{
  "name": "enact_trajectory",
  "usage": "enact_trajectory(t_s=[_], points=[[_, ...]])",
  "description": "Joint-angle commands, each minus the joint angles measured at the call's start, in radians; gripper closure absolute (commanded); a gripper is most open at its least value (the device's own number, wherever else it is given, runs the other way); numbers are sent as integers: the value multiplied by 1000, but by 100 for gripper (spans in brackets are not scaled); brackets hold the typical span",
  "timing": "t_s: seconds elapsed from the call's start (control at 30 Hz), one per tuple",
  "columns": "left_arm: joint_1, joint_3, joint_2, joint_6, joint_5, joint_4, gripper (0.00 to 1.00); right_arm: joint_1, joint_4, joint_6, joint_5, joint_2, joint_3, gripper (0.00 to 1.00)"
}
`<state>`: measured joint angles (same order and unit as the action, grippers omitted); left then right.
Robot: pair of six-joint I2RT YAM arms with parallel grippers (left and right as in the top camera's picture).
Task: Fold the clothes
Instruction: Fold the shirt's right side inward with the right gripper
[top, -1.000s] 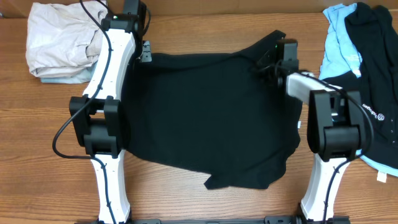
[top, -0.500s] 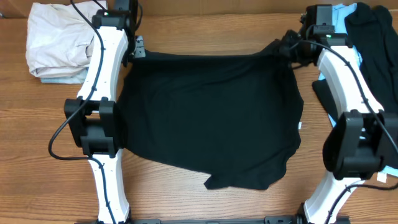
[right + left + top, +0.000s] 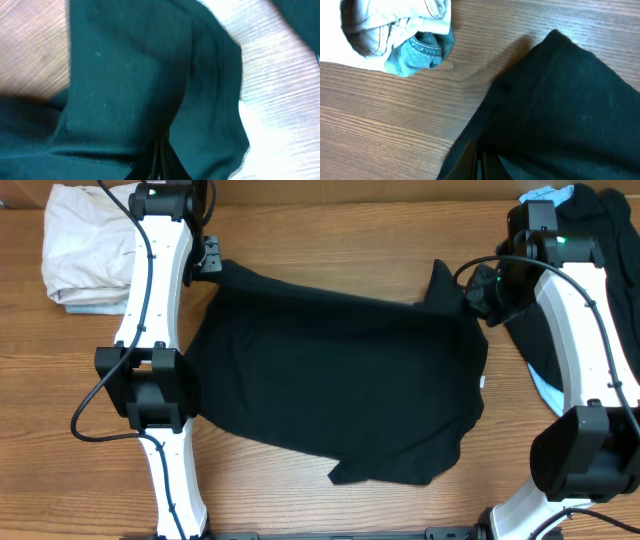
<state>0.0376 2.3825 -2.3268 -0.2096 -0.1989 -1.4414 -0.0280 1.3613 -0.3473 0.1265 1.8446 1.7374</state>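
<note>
My left gripper (image 3: 212, 262) and right gripper (image 3: 481, 288) each clamp a far corner of the garment (image 3: 340, 380). I should draw them apart evenly, with that edge taut.

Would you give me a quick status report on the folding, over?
Left gripper and right gripper shut on far corners of black garment. Mostly flat. Other clothes piled aside.

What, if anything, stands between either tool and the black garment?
Nothing visible does. The left tool and the right tool each pinch a far corner of the black garment, which lies spread on the table.
</note>
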Motion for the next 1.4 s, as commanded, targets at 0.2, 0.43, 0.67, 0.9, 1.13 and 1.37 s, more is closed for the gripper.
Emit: enact_trajectory(t_s=[0.2,0.43,0.67,0.9,1.13,1.37], points=[[-17,22,0,15,18,-48,96,-11,145,41,-58,-21,-76,96],[-17,22,0,15,43,-95,96,-11,91,38,-16,-21,-322,69],[-16,22,0,15,43,-95,96,-11,-47,97,-20,-21,-291,56],[-17,22,0,15,68,-75,96,35,-381,200,-13,3,-281,45],[-17,22,0,15,69,-68,96,46,-472,275,-14,96,-336,42],[-17,22,0,16,69,-61,96,46,-559,324,-14,213,-343,39]])
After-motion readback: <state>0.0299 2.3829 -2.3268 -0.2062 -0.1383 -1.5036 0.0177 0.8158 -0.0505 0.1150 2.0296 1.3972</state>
